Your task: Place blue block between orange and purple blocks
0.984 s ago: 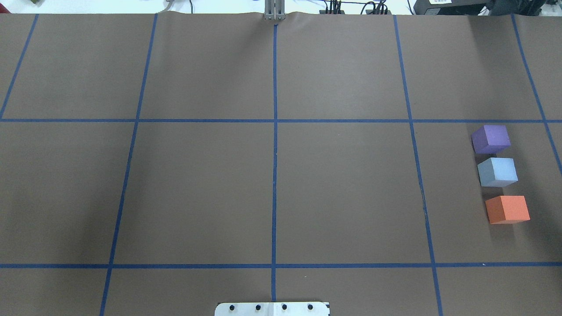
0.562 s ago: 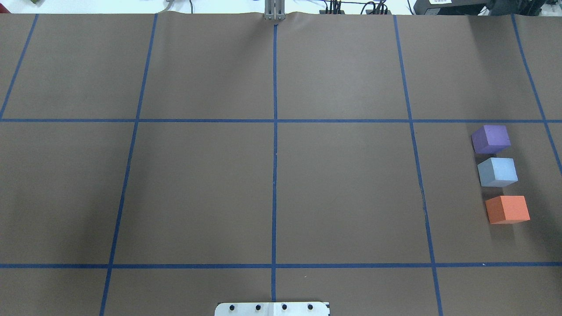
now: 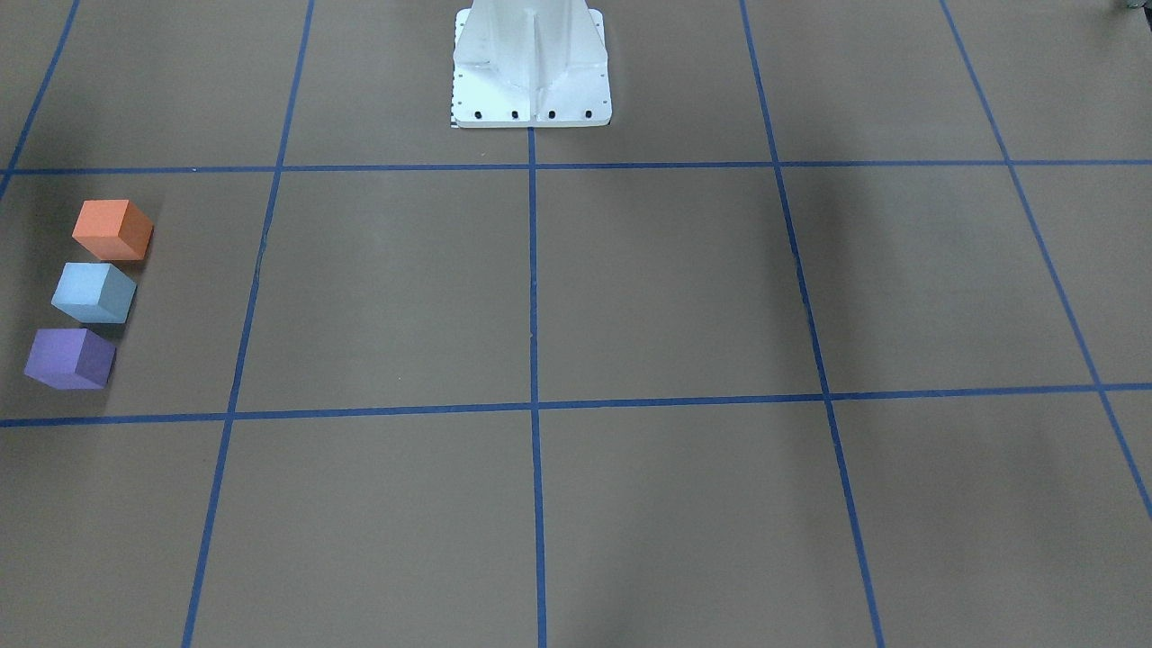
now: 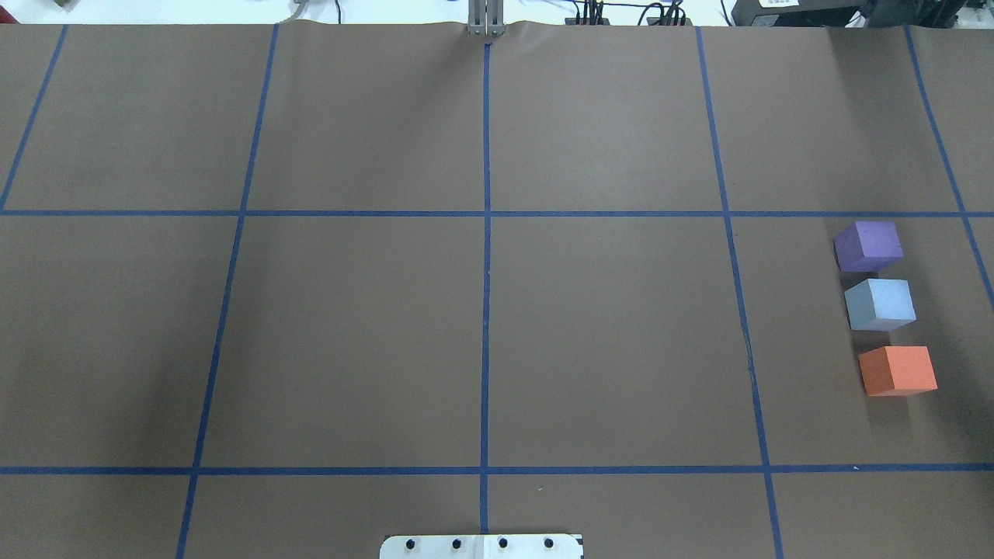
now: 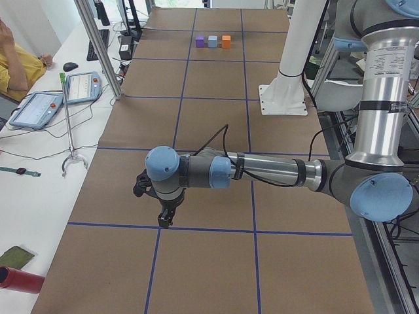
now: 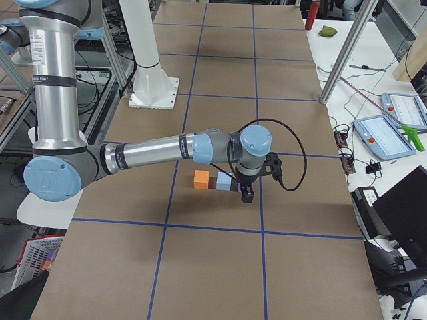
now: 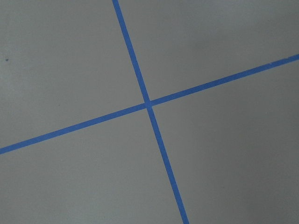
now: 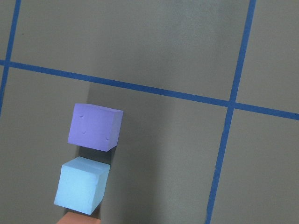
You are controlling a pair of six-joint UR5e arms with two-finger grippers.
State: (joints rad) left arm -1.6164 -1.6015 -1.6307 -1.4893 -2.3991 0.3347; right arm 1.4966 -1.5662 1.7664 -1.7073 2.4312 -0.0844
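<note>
Blue block (image 4: pixel 880 304) resting on surface (image 4: pixel 497 341), in row between purple block (image 4: pixel 869 246) and orange block (image 4: pixel 898 370). Right gripper (image 6: pixel 247 193) near purple block, the nearer arm; left gripper (image 5: pixel 165 219) well apart. Open or closed: cannot tell for either.

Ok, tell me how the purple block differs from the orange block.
Colour: the purple block is violet, the orange block bright orange. Place: the purple block lies beyond the blue block, farther from the robot's base; the orange block lies nearer. Both are matte cubes of equal size, flat on the table.
</note>
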